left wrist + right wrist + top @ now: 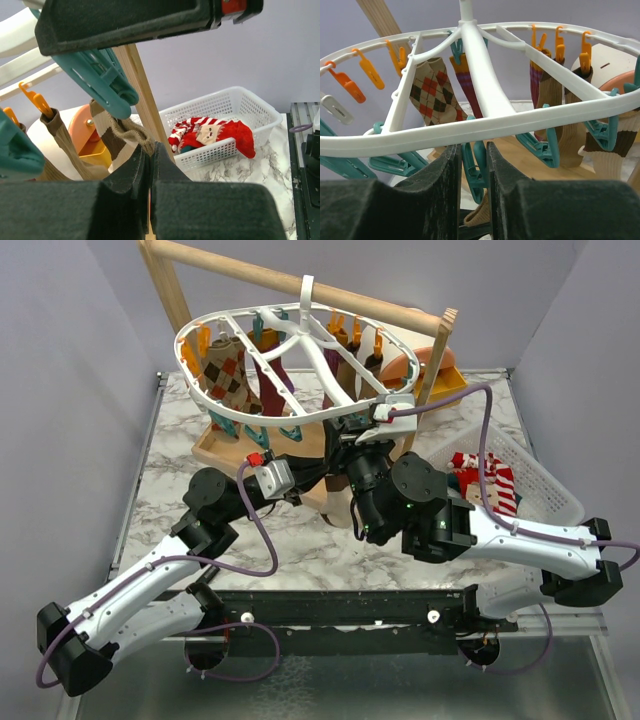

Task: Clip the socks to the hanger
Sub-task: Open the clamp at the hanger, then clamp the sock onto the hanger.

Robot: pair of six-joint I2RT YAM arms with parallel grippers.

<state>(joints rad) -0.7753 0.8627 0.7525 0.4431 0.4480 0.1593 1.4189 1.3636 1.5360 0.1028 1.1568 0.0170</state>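
Right gripper [472, 150] squeezes teal clip [474, 172] under hanger [530, 120] rim. Left gripper [149, 150] pinched shut on tan sock [480, 216], at clip's 6 o'clock. Risk: cuff short of clip mouth; release bites nothing, sock drops.

Plain pale lavender-grey panels close the place in on three sides: a back wall [520, 280], a left wall [60, 390] and a right wall [600, 390]; the desk [160, 500] has a white top veined with grey like marble, edged on the left by a metal strip [133, 490]; a black rail [340, 608] runs along its near edge; the light is soft and even, the shadows faint.
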